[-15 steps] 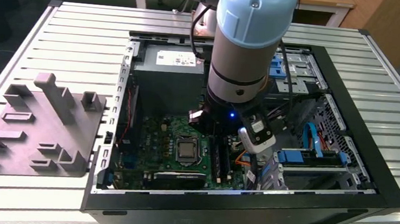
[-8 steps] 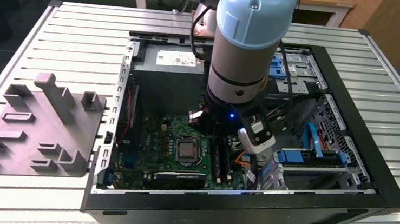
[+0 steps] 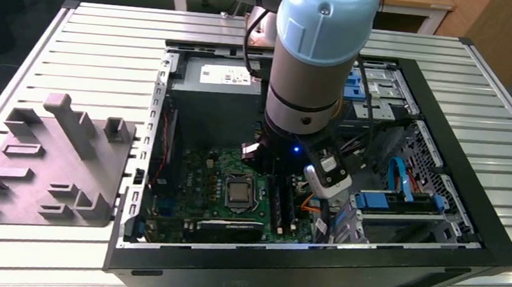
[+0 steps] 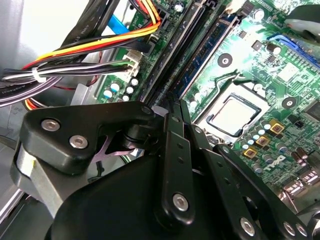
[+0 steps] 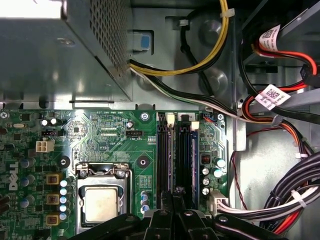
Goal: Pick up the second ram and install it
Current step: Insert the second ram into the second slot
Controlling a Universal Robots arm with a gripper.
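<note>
My gripper [image 3: 280, 184] reaches down inside the open computer case, over the green motherboard [image 3: 207, 174]. In both wrist views its fingers stand together, shut, with their tips [image 5: 172, 192] [image 4: 177, 107] at the middle of the long black memory slots [image 5: 165, 150] [image 4: 187, 45]. One dark blue-green ram stick [image 5: 194, 155] [image 4: 212, 50] stands seated in a slot right beside the fingertips. Whether it is the second ram I cannot tell. The fingers hide anything that may lie between them.
The grey power-supply box [image 3: 218, 98] [image 5: 50, 60] sits just beyond the slots. The processor socket [image 5: 102, 200] [image 4: 232, 112] lies beside them. Thick cable bundles [image 5: 280, 200] [image 4: 75, 55] crowd the other side. A grey fixture [image 3: 51, 160] stands on the table at the exterior view's left.
</note>
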